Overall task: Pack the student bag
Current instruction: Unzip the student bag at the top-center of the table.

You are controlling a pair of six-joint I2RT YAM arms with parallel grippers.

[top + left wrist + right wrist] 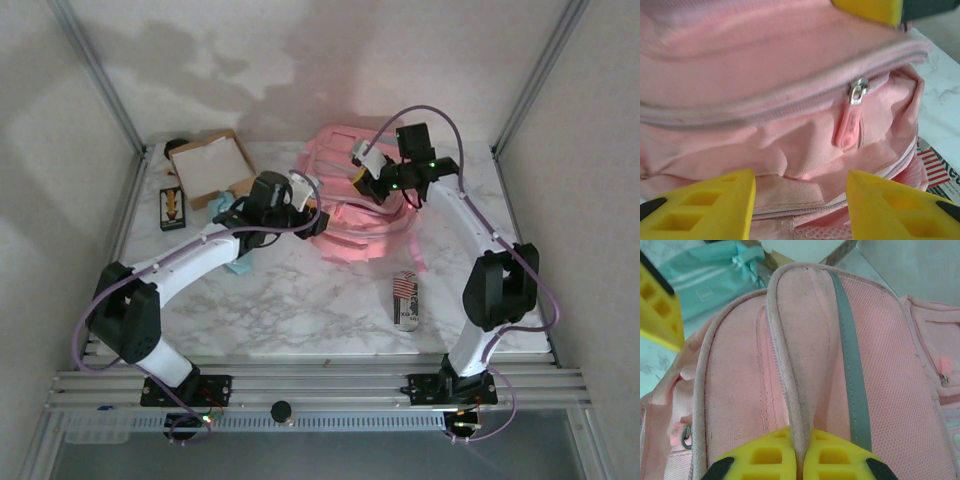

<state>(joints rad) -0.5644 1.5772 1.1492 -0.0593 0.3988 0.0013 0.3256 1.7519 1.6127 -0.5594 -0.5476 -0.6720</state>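
The student bag (pixel 352 205), pink with straps spread toward the front, lies at the back middle of the table. My right gripper (pixel 366 172) hovers over its top and is shut on a raised fold of its zip edge (pixel 801 447), lifting the pink fabric (pixel 805 340). My left gripper (pixel 306 200) is at the bag's left side. Its yellow fingers (pixel 715 205) stand open with a wide gap, facing the bag's front (pixel 765 75). A metal zip slider with a pink pull tab (pixel 852 115) hangs just beyond them.
A shallow brown cardboard box (pixel 212 165) sits at the back left, with a dark card (pixel 172 208) beside it. A light-blue pouch (pixel 710 270) lies left of the bag, partly under my left arm. A striped packet (pixel 405 300) lies front right of the bag.
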